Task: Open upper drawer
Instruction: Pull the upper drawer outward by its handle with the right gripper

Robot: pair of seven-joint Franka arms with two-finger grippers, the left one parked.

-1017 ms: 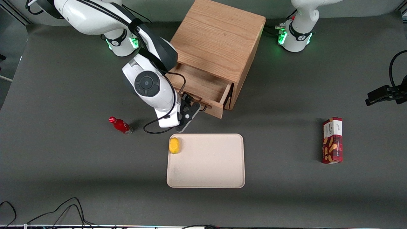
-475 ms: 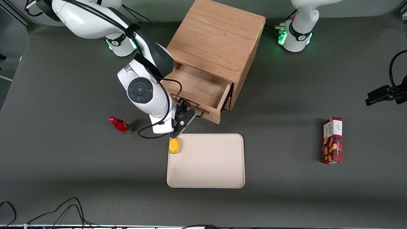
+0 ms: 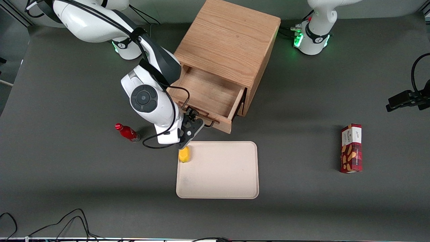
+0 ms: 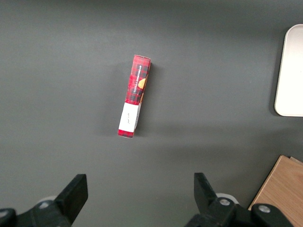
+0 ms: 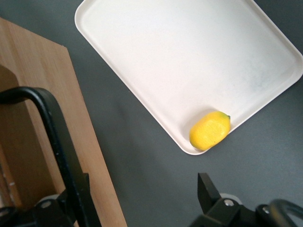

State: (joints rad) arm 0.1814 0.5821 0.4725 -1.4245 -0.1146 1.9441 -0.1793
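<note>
White arm [image 3: 147, 101], black claw [image 3: 198, 122], cables

gripper [image 3: 192, 118] fingertips hidden at upper drawer [image 3: 208, 95] handle

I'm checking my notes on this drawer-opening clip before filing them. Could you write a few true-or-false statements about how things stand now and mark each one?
1. The upper drawer is pulled out of the cabinet. True.
2. The gripper is at the drawer's handle. True.
3. The lemon lies inside the drawer. False: it lies on the tray, in the corner nearest the gripper.
4. The red bottle stands on the tray. False: it lies on the table, toward the working arm's end.
5. The snack box lies toward the parked arm's end of the table. True.
6. The drawer holds several items. False: its visible inside shows only bare wood.
</note>
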